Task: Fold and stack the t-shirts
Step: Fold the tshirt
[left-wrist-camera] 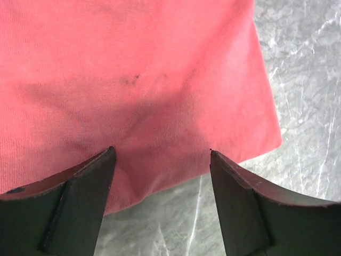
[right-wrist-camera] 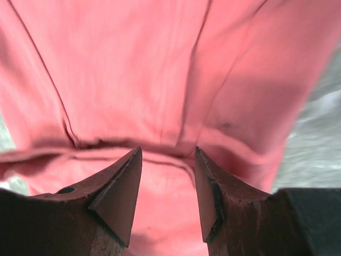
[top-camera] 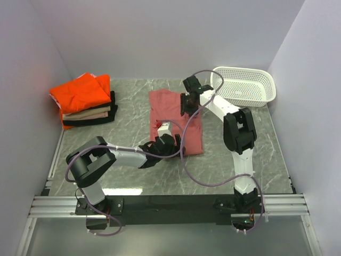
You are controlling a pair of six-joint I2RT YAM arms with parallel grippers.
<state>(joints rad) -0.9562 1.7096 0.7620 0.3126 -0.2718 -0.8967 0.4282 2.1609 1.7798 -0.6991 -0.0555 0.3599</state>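
A dusty-red t-shirt (top-camera: 176, 120) lies flat on the marble table (top-camera: 128, 176), folded into a long strip. My left gripper (top-camera: 166, 144) stands open at its near edge; in the left wrist view (left-wrist-camera: 160, 154) the tips straddle the hem of the red cloth (left-wrist-camera: 138, 80), with bare table below. My right gripper (top-camera: 187, 104) is open over the shirt's far right part; in the right wrist view (right-wrist-camera: 168, 152) a creased fold of the shirt (right-wrist-camera: 160, 69) lies just past the tips. Neither pair of jaws pinches cloth. Folded orange (top-camera: 80, 93), beige (top-camera: 88, 113) and black (top-camera: 90, 121) t-shirts sit stacked at the back left.
A white perforated basket (top-camera: 245, 85) stands at the back right against the wall. White walls close the table on three sides. A metal rail (top-camera: 170, 205) with both arm bases runs along the near edge.
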